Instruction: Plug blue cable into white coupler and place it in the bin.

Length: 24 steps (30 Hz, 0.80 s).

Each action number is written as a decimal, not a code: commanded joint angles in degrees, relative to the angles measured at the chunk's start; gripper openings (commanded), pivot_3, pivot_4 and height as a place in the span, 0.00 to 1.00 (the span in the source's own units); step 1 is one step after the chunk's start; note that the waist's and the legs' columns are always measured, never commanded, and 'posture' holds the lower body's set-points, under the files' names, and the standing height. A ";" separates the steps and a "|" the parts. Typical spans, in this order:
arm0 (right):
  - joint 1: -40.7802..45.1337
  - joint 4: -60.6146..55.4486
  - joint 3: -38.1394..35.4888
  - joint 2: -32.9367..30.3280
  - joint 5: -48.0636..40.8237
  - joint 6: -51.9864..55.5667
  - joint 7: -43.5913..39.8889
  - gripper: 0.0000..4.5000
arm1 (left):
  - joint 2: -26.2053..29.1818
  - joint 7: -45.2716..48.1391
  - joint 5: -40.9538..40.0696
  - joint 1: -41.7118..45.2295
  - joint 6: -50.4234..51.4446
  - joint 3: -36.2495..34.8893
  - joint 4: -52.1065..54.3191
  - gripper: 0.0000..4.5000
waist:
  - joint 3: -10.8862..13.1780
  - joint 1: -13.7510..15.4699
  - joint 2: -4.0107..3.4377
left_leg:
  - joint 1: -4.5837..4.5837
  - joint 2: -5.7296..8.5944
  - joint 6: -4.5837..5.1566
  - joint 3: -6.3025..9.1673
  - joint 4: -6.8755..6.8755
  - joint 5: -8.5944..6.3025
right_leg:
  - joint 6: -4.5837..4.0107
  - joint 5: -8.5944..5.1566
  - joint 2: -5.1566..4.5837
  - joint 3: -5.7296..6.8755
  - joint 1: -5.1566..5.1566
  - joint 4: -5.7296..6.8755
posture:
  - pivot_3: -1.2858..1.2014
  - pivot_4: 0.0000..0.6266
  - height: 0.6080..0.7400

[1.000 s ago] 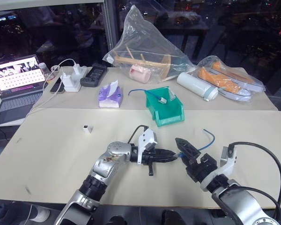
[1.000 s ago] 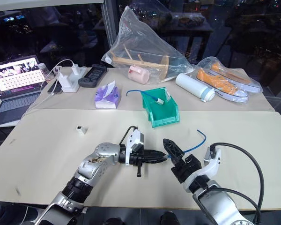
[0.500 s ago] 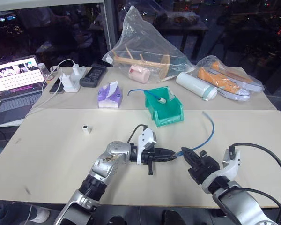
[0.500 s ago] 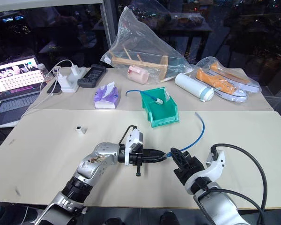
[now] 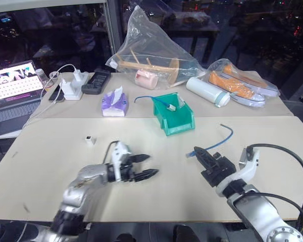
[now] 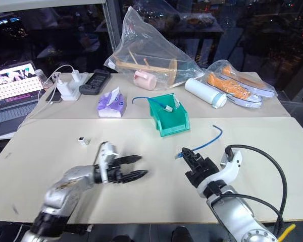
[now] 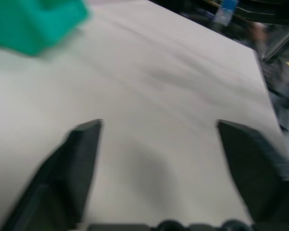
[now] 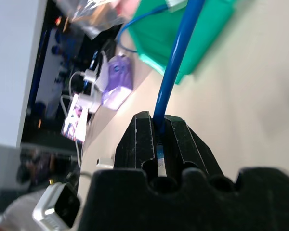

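Centrally, the blue cable (image 5: pixel 214 145), a thin, springy light-blue cord, arches up over the table (image 5: pixel 50 166) from the right gripper (image 5: pixel 201 154), whose black fingers are pinched closed on it just behind its clear end plug. Well to the left, the white coupler (image 5: pixel 90 140), a tiny hard plastic block, sits loose on the smooth beige tabletop. The left gripper (image 5: pixel 144 166) hovers between coupler and cable with its two tapered fingers spread wide and empty. Behind them stands the bin (image 5: pixel 174 114), a rigid teal plastic box with a sloped, cut-away front; another thin blue cable with a white end block (image 5: pixel 170 106) already lies across it. Likely risks: the coupler is small, light and smooth-sided, so a closing finger could nudge or flip it away instead of trapping it; the plug could twist in the pinch, since the cable is flexible, and meet the socket crooked; the free tail could snag on the bin. A crinkled clear plastic bag (image 5: pixel 154 48) lies further back.
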State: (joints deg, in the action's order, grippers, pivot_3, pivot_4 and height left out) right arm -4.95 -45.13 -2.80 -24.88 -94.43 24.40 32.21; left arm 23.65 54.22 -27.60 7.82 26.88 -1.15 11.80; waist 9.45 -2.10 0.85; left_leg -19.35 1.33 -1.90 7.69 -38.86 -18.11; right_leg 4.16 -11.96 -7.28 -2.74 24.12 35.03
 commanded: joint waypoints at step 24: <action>21.79 6.61 2.07 -11.00 8.39 13.53 -10.14 0.00 | -6.75 -35.54 16.21 0.86 -23.69 -15.08 -21.33 0.98 | -0.04 1.53 0.11 | -0.01 -0.07 -0.02 -0.05 -0.02 0.01 | -0.08 0.09 0.08 0.04 -0.03 -0.02 | 0.52 0.24 1.00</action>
State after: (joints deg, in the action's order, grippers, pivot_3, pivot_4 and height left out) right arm 15.97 -37.26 0.81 -35.49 -86.62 37.69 21.85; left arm 16.40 20.77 -13.59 7.40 4.80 -17.07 -6.79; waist 9.41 -0.57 0.95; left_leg -19.34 1.27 -1.92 7.64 -38.90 -18.10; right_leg 4.09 -11.86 -7.20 -2.69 24.07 35.01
